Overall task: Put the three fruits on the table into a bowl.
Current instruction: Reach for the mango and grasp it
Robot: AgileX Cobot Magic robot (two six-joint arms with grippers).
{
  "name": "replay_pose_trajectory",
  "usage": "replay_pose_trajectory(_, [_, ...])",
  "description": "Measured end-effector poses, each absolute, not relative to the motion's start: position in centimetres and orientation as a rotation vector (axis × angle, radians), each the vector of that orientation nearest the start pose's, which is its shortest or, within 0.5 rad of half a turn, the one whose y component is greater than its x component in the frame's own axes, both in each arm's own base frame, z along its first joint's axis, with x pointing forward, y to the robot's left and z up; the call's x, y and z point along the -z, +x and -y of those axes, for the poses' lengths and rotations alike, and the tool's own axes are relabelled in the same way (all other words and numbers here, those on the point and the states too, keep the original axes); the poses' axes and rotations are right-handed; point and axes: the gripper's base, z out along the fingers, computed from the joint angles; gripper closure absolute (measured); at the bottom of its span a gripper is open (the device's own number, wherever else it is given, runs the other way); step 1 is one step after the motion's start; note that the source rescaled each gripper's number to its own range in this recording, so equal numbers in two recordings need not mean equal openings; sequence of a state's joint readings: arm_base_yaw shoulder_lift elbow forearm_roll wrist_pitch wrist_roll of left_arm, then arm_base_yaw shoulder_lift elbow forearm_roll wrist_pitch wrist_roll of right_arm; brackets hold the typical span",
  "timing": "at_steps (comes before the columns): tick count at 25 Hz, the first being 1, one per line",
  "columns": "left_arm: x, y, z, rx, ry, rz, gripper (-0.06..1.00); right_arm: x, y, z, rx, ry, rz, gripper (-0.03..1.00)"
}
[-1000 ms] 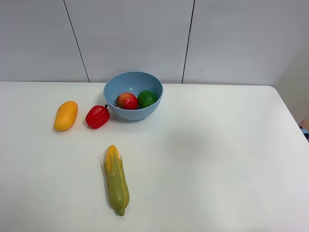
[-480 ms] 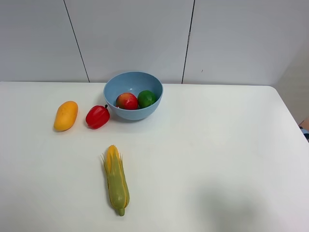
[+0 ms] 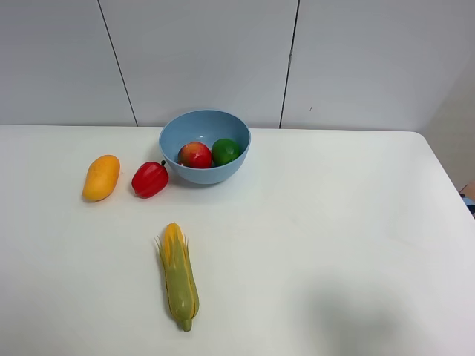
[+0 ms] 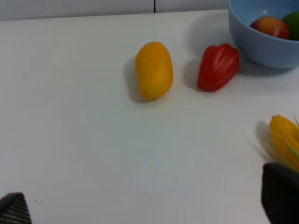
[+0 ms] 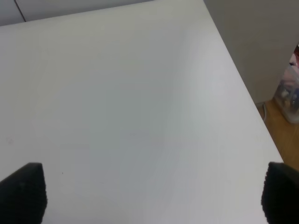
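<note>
The light-blue bowl [image 3: 205, 145] stands at the back of the white table [image 3: 319, 222]. The red-yellow pomegranate-like fruit [image 3: 194, 154] and the green lime [image 3: 225, 150] lie inside it. The orange-yellow mango [image 3: 101, 177] lies on the table left of the bowl. No arm shows in the exterior high view. In the left wrist view the mango [image 4: 153, 70] lies ahead of my open left gripper [image 4: 145, 210], with the bowl [image 4: 261, 42] beyond. My right gripper [image 5: 149, 193] is open and empty over bare table.
A red bell pepper [image 3: 150, 179] lies between the mango and the bowl. A yellow-green corn cob [image 3: 179, 277] lies at the front middle. The table's right edge [image 5: 243, 88] shows in the right wrist view, with floor and a clutter item [image 5: 290, 93] beyond.
Nothing on the table has moved. A faint shadow on the table has shifted from the middle toward the front right.
</note>
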State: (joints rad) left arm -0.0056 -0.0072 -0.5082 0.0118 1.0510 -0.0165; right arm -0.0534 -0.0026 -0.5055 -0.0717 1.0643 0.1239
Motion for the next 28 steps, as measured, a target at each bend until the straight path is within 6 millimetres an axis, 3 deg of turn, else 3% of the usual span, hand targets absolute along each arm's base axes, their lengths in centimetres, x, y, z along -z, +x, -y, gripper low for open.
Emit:
replay_pose_trajectory(6, [-28.03,-0.66,-0.1,0.0,-0.012,-2.019,-0.06,-27.86,-0.64,0.49,0.037,0.18,-2.03,0.19])
replay_pose_trajectory(9, [-28.03,-0.66,-0.1,0.0,-0.012,-2.019,-0.06,-27.86,-0.64,0.48,0.037,0.177,-2.031,0.03])
replay_pose_trajectory(12, [-28.03,-0.66,-0.1,0.0,-0.012,-2.019,-0.06,-27.86,-0.64,0.48,0.039,0.174,-2.031,-0.01])
replay_pose_trajectory(28, [-28.03,-0.66,-0.1,0.0,-0.012,-2.019,-0.06,-27.83,-0.63,0.4,0.032,0.165,-2.033,-0.02])
